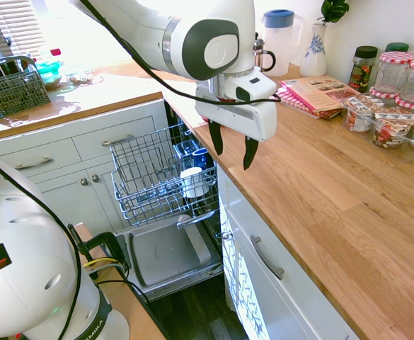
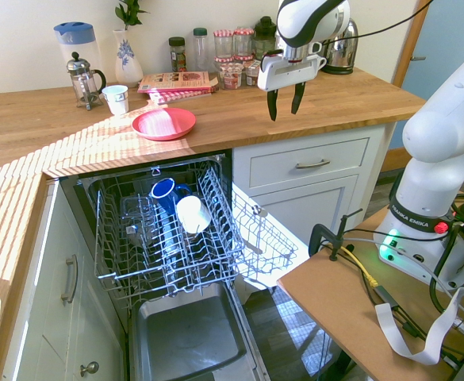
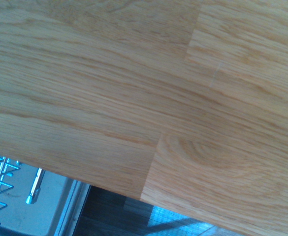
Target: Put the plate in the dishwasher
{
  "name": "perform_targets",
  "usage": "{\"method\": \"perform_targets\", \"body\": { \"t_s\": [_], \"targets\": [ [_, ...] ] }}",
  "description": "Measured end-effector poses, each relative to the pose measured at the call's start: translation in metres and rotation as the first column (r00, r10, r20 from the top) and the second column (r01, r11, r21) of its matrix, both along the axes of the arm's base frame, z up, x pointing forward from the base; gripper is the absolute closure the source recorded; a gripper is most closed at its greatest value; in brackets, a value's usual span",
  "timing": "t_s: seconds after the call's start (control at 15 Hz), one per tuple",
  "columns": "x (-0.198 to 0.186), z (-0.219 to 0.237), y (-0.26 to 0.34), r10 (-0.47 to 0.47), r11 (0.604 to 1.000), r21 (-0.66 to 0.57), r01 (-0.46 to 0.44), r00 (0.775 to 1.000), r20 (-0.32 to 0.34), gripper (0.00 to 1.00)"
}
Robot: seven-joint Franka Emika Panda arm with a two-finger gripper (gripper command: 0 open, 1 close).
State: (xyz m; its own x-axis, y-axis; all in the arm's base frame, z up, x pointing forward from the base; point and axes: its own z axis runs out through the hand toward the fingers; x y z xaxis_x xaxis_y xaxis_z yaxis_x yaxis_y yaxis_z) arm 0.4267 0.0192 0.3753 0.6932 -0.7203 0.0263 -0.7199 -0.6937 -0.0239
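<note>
The pinkish-red plate (image 2: 164, 123) lies flat on the wooden counter, just above the open dishwasher (image 2: 160, 238). The dishwasher's wire rack (image 1: 153, 173) is pulled out over the lowered grey door (image 1: 168, 251). My gripper (image 2: 285, 101) hangs open above the counter, well to the right of the plate in the second exterior view, with nothing between its dark fingers (image 1: 216, 138). In the first exterior view the gripper (image 1: 232, 146) hovers over the counter's edge beside the rack, and the plate is hidden there. The wrist view shows bare wood and a corner of the dishwasher door (image 3: 40, 206).
A blue mug (image 2: 164, 193) and a white cup (image 2: 193, 213) sit in the rack. A French press (image 2: 82, 79), small cup (image 2: 116, 99), jug, vase, magazine (image 2: 176, 82), jars (image 2: 232, 67) and kettle line the counter's back. A grey cutlery basket (image 1: 8, 88) stands on the other counter.
</note>
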Motion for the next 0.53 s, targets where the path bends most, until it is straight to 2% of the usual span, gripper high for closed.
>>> {"method": "perform_targets", "body": {
  "t_s": [0.2,0.53],
  "targets": [
    [0.007,0.009,0.001,-0.011,1.0,0.015,0.011,1.0,0.02,0.0],
    [0.071,0.062,0.009,-0.037,0.996,0.088,0.028,0.993,0.108,0.0]
  ]
}}
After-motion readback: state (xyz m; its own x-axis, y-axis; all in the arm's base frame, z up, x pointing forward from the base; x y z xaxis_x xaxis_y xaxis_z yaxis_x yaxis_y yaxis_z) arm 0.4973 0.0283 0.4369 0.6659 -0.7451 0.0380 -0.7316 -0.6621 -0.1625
